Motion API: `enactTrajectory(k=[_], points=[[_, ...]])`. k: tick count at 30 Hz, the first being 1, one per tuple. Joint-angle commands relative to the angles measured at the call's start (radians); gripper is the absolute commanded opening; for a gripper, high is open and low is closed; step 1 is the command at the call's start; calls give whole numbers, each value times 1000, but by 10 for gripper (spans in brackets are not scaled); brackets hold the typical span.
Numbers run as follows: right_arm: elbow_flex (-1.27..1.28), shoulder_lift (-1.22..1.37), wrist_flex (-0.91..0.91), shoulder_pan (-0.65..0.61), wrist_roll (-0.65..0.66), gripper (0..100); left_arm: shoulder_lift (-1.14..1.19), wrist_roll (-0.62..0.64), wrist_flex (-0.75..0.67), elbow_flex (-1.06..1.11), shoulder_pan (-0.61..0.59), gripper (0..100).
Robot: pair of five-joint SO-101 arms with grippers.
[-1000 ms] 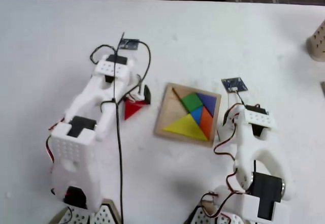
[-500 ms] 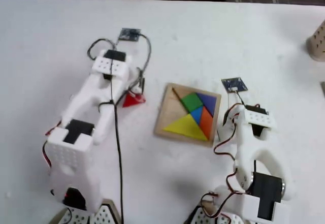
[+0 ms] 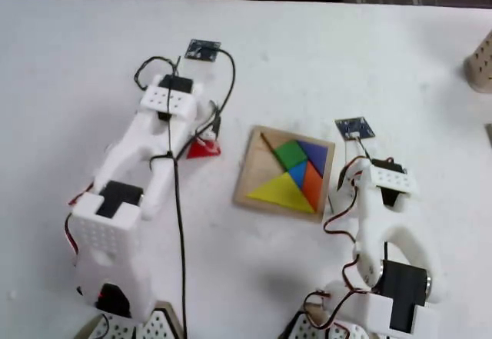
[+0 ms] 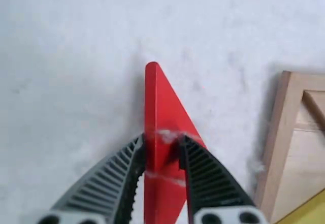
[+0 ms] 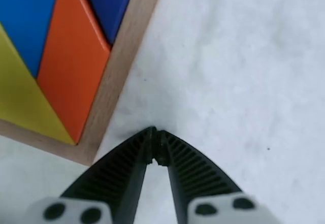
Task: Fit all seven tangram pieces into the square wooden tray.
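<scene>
Left wrist view: my left gripper [image 4: 161,144] clamps the red triangle [image 4: 161,107] on edge, over the white table [image 4: 66,56] just beside the wooden tray [image 4: 278,132]. Across the tray, my right gripper [image 5: 155,135] sits pinched shut on nothing, near the corner by the orange piece [image 5: 71,66]. A yellow piece [image 3: 280,191] and a green piece [image 3: 290,153] lie inside too.
</scene>
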Motion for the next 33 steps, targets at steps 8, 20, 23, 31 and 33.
enactTrajectory(k=[8,20,23,31,33], points=[[-32,1,-1,7,17,18,-31,-15,18,-14,21,23],[-32,1,-1,7,14,18,-343,-12,-183,331,24,23],[-32,1,-1,7,12,18,-432,28,-232,411,22,23],[-32,1,-2,8,11,18,-682,193,-351,623,19,23],[-32,1,-2,7,11,18,-740,224,-373,666,22,23]])
